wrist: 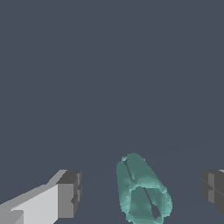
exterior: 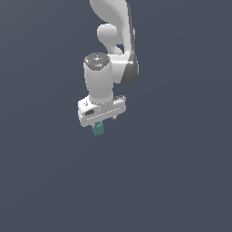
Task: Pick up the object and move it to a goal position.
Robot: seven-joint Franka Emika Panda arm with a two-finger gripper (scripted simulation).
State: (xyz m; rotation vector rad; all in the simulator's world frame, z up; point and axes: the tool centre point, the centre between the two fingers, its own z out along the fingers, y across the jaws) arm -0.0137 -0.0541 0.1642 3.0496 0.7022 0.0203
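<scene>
The claw is seen spread wide, with nothing held: in the wrist view its two fingers stand well apart, and the object lies between them, touched by neither. The object, a small teal lump, is nearer the middle of the gap than either pad, though somewhat closer to one side. In the exterior view it is seen just below the claw, partly hidden by the white body of the hand, on a plain dark surface that is taken to be the counter. Whether the object rests on that surface cannot be told for certain, since no shadow or edge is shown. The step in hand is judged to be the approach for the grasp; lifting is not yet begun. For the next move, a little more descent may be needed so that the pads flank the lump's middle, after which the fingers are to be closed evenly. No goal marker is visible in either view.
</scene>
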